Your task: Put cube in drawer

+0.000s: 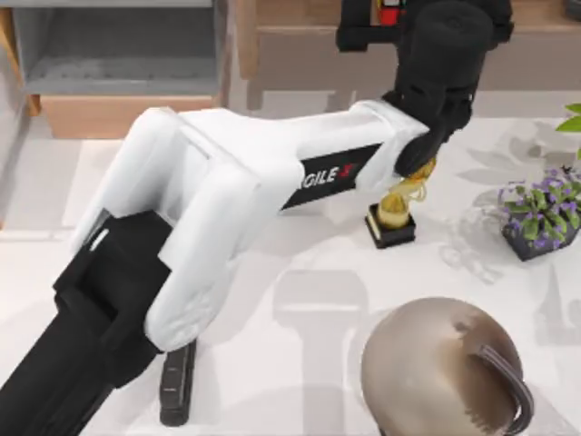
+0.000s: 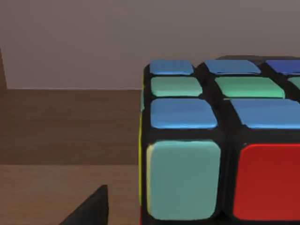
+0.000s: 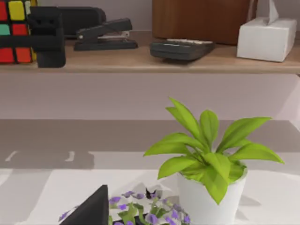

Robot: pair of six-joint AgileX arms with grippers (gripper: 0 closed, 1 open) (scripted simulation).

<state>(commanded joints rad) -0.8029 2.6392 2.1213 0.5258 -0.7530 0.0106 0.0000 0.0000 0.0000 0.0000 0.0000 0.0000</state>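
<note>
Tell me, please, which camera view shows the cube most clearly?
The left wrist view: the cube is close, with blue, green and red stickers on its black grid plain to see. The right wrist view shows part of it far off on a wooden shelf, behind the left gripper. The top view shows a red corner beside the left arm.

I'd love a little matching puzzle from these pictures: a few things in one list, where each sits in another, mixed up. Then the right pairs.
Things:
1. cube
2. trophy
3. drawer
4. tissue box

Places:
A. on the white table, under the left arm's wrist
B. open, at the top view's upper left
C. on the wooden shelf, at the left gripper
D. on the wooden shelf, beside a brown box

Pairs: 1-C, 2-A, 3-B, 4-D
</note>
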